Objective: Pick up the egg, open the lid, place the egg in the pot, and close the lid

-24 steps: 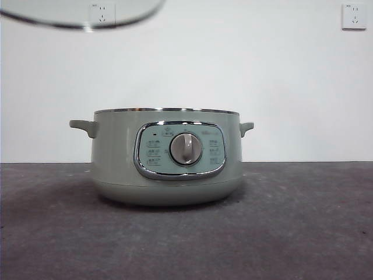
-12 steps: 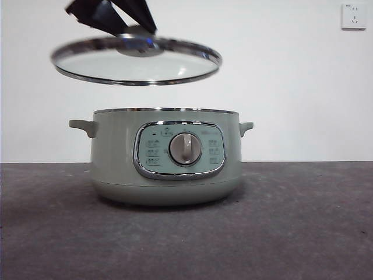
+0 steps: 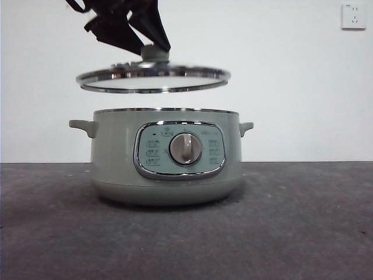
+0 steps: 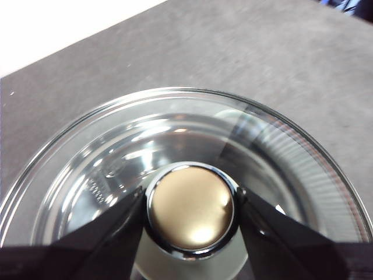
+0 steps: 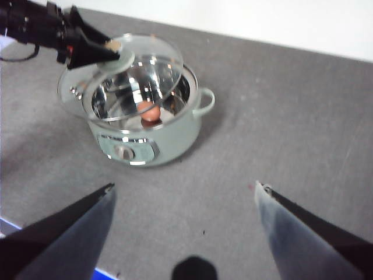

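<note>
The sage-green pot [image 3: 166, 157] stands on the dark table, open; it also shows in the right wrist view [image 5: 169, 137]. The reddish-brown egg [image 5: 150, 112] lies inside it on the steel bottom. My left gripper [image 3: 152, 48] is shut on the knob [image 4: 191, 208] of the glass lid [image 3: 152, 80], holding the lid nearly level a little above the pot's rim, slightly to the left. The lid [image 5: 119, 73] also shows in the right wrist view. My right gripper [image 5: 185, 192] is open and empty, high above the table, away from the pot.
The dark grey table [image 3: 291, 233] runs around the pot. A white wall with a socket [image 3: 353, 16] stands behind. The left arm [image 5: 41, 29] reaches in over the pot.
The lid has come down and to the right from the top left, and has levelled out above the pot. The pot has not moved.
</note>
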Tool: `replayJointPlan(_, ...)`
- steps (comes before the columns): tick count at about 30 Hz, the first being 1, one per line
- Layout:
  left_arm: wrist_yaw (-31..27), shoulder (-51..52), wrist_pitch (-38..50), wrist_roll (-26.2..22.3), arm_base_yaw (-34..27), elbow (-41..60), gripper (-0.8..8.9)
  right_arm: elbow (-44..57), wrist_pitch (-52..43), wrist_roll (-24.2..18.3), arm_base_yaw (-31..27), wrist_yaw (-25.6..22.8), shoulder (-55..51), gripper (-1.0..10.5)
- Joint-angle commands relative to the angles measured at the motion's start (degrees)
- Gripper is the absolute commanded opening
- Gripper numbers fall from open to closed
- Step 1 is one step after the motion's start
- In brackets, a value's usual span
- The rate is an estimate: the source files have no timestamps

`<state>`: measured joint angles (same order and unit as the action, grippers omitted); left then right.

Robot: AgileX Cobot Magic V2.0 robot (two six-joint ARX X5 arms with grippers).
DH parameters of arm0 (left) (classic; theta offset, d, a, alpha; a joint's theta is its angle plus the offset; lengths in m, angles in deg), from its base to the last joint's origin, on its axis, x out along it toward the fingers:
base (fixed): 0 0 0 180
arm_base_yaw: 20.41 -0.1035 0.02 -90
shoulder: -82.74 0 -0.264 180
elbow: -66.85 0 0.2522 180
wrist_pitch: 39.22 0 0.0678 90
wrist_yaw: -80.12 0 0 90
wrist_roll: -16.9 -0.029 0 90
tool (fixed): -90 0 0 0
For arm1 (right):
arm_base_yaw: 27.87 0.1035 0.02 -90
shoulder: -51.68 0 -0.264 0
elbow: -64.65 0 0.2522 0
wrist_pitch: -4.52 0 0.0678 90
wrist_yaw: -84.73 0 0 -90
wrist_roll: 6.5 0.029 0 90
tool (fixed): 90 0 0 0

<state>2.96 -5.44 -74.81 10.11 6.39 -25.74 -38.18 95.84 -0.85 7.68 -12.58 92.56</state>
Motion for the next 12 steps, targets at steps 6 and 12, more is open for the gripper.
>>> replayJointPlan(6, 0.3, -3.3, 5.8, 0.4, 0.2, -0.7, -0.07, 7.0, 1.3, 3.9, 0.0, -1.0, -4.9, 4.1)
replayJointPlan(12, -0.5, -5.7, 7.8, 0.6, 0.3, -0.7, -0.07, 7.7, 1.3, 4.7, 0.0, -1.1, -5.6, 4.1)
